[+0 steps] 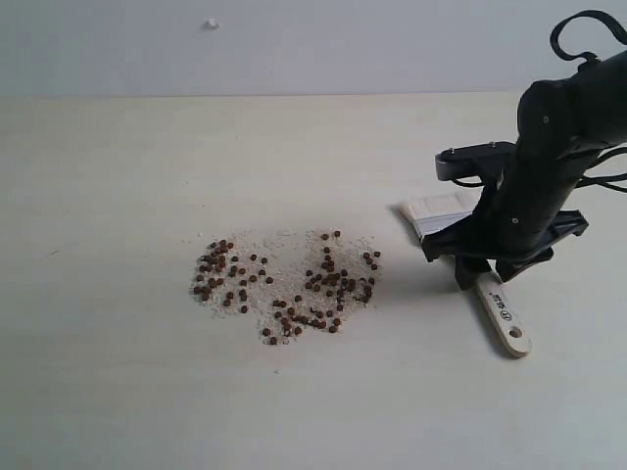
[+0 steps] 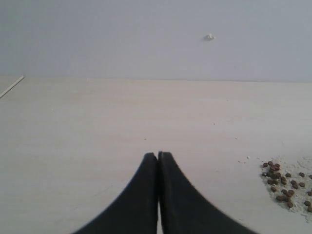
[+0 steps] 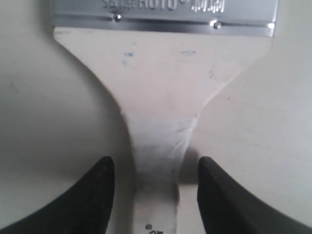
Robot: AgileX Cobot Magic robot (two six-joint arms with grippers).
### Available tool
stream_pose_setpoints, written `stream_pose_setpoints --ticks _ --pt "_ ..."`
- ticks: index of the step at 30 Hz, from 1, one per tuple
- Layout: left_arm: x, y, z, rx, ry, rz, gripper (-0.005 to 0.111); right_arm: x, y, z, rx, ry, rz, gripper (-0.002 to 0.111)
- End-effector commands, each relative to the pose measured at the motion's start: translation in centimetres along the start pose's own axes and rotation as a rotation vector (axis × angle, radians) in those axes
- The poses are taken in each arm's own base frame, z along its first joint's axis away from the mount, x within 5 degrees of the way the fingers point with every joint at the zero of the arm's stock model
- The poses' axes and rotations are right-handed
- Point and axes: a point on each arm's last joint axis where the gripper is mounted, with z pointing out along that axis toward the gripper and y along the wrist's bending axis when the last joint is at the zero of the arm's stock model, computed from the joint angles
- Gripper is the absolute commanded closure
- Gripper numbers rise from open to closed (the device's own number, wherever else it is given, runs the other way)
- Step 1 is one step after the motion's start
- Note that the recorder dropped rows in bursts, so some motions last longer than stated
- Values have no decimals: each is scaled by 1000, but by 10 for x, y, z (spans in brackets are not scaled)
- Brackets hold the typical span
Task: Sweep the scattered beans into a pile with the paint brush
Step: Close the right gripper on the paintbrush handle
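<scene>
Dozens of tiny round reddish-brown beans lie scattered over a patch of small whitish grains near the middle of the pale wooden bench in the exterior view. Well to their right, a wide flat paint brush with cream bristles, a silver metal ferrule and a light wooden handle lies flat on the bench. Its bristles point toward the back left and its holed handle end toward the front right. The black right arm stands over the middle of the brush, with the right jaws down at the handle.

In the left wrist view the left jaws are pressed together, tip against tip, with nothing between them. Bare bench lies beyond them, and some of the beans show off to one side, apart from the tips.

In the right wrist view the right jaws stand parted, one black finger on each side of the narrow neck of the paint brush. A strip of bench shows between each finger and the wood, so they grip nothing. The ferrule lies beyond, at the wide end.
</scene>
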Motion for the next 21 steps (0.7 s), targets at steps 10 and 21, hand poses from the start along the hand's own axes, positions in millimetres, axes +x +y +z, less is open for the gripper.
stream_pose_setpoints --ticks 10,21 --pt "0 0 0 7 -15 3 107 -6 2 -1 -2 -19 -24 60" --pt "0 0 0 7 -15 3 107 -6 1 4 12 -9 -48 60"
